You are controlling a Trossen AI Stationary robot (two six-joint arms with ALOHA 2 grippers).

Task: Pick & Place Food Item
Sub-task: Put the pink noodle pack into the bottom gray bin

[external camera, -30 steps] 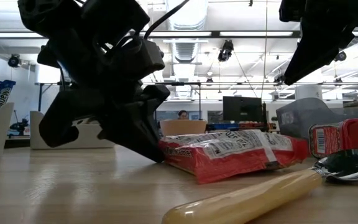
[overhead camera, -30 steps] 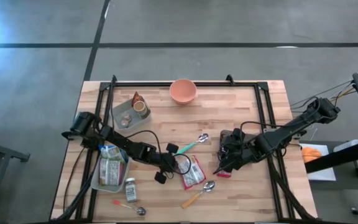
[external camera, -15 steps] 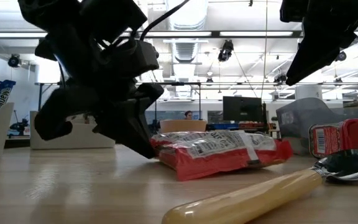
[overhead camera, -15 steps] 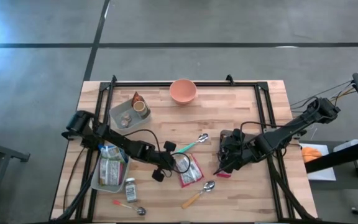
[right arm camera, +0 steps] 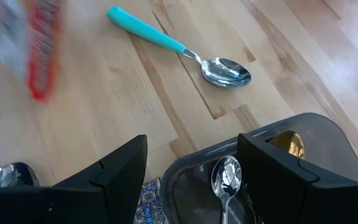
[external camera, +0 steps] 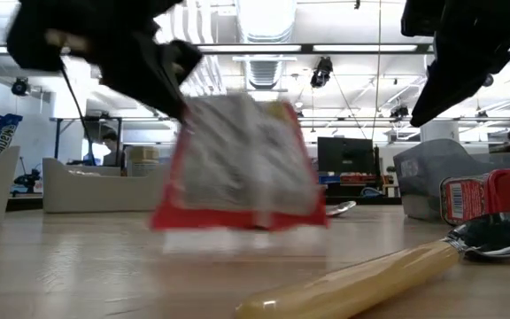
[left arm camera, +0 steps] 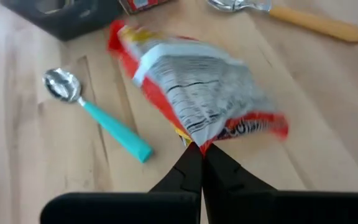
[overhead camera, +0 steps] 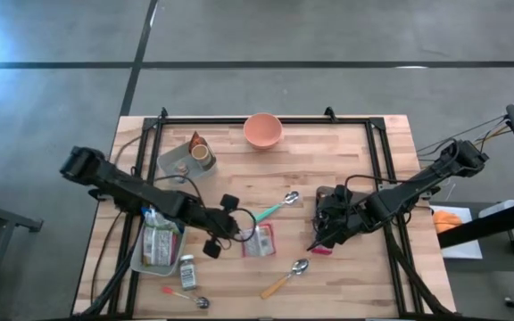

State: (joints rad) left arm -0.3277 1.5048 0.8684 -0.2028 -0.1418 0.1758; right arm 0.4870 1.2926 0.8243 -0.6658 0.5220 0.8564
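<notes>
- The red snack packet point(left arm camera: 201, 93) is pinched at one corner by the left end effector point(left arm camera: 199, 155), fingers pressed together on it, and is carried off the surface point(overhead camera: 346, 276) near its middle.
- A slip is the risk: only a thin edge is gripped (the bag hangs and swings), so a quick swing could shake it loose.
- The teal-handled spoon point(overhead camera: 270, 209) lies close by and could be clipped.
- The right end effector point(right arm camera: 191, 171) is held spread above a grey utensil tray point(right arm camera: 291, 149), well clear.

Packet point(overhead camera: 259, 240) mid-table, bowl point(overhead camera: 262, 130) at back edge
</notes>
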